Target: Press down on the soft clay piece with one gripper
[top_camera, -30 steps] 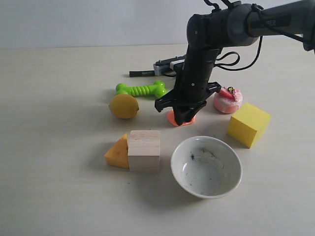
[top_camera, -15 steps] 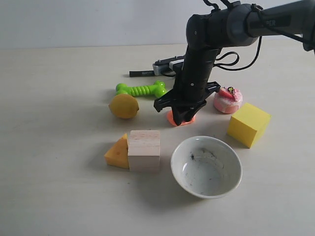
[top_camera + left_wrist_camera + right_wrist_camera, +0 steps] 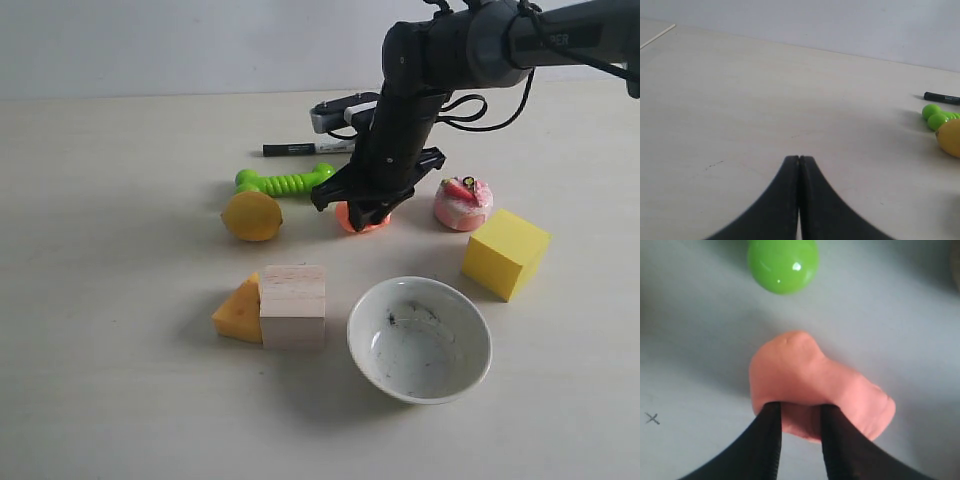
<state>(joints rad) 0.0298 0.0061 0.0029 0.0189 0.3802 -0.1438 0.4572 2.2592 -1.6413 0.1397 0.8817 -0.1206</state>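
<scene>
The soft clay piece [image 3: 350, 218], a salmon-orange blob, sits between the lemon and the pink cake toy, mostly under my right gripper [image 3: 366, 214]. In the right wrist view the two black fingers are at the near edge of the clay [image 3: 810, 375], and my right gripper [image 3: 800, 407] is closing on it. A shadow shows beside the clay; I cannot tell if it touches the table. My left gripper [image 3: 799, 159] is shut with nothing in it, over bare table, and is out of the exterior view.
A yellow lemon [image 3: 251, 216], green dumbbell toy [image 3: 285, 182] and black marker [image 3: 300, 148] lie left and behind. The pink cake toy [image 3: 462, 203] and yellow cube [image 3: 505, 252] are right. In front stand a white bowl [image 3: 419, 338], wooden block [image 3: 292, 305] and cheese wedge [image 3: 238, 310].
My right gripper and the clay with it have shifted up and back in the exterior view, closer to the green toy. The other objects have not moved.
</scene>
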